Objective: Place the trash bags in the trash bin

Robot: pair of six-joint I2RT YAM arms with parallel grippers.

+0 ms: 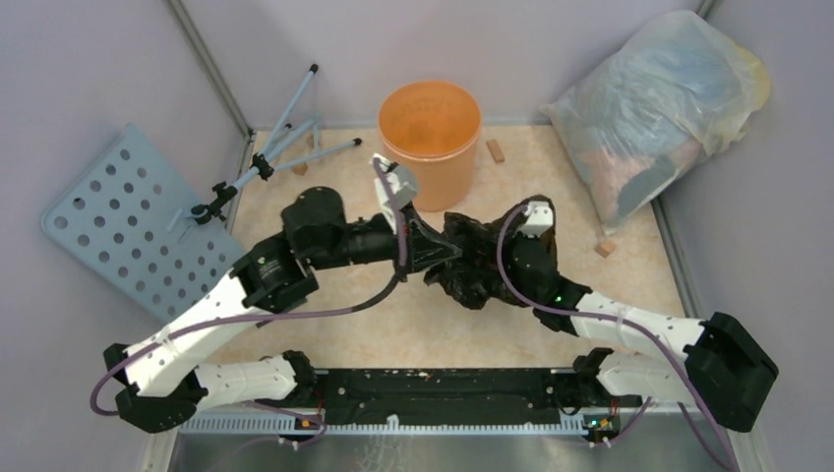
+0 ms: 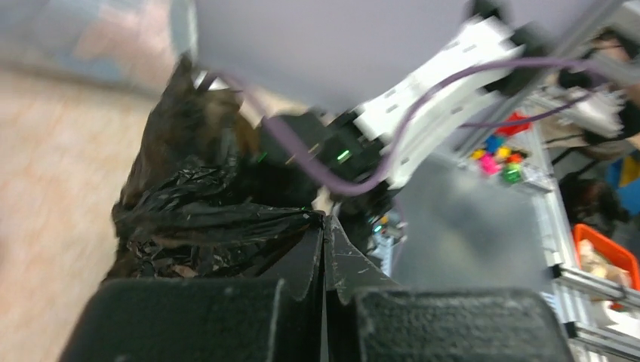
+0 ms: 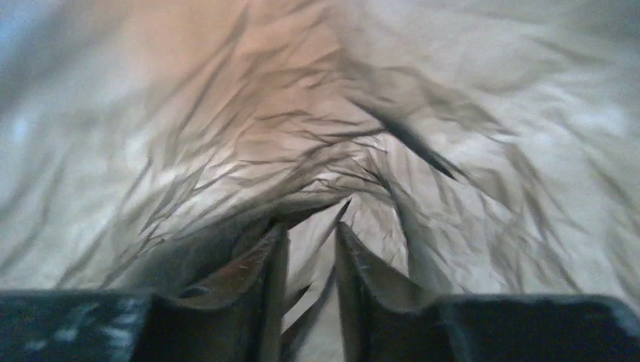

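The black trash bag (image 1: 470,264) hangs crumpled above the table between my two arms, in front of the orange trash bin (image 1: 433,169). My left gripper (image 1: 440,254) is shut, pinching an edge of the bag (image 2: 196,219) at its fingertips (image 2: 325,217). My right gripper (image 3: 309,226) is pushed in among the bag's folds. Its jaws stand a little apart, with wrinkled film (image 3: 453,151) all around and showing through the gap. In the top view the right gripper's fingers are hidden by the bag.
A big translucent stuffed bag (image 1: 654,108) leans in the back right corner. A blue perforated board (image 1: 128,221) and a tripod (image 1: 275,157) stand at the left. Small wooden blocks (image 1: 495,149) (image 1: 606,247) lie on the table. My right arm (image 2: 423,113) reaches the black bag from the front right.
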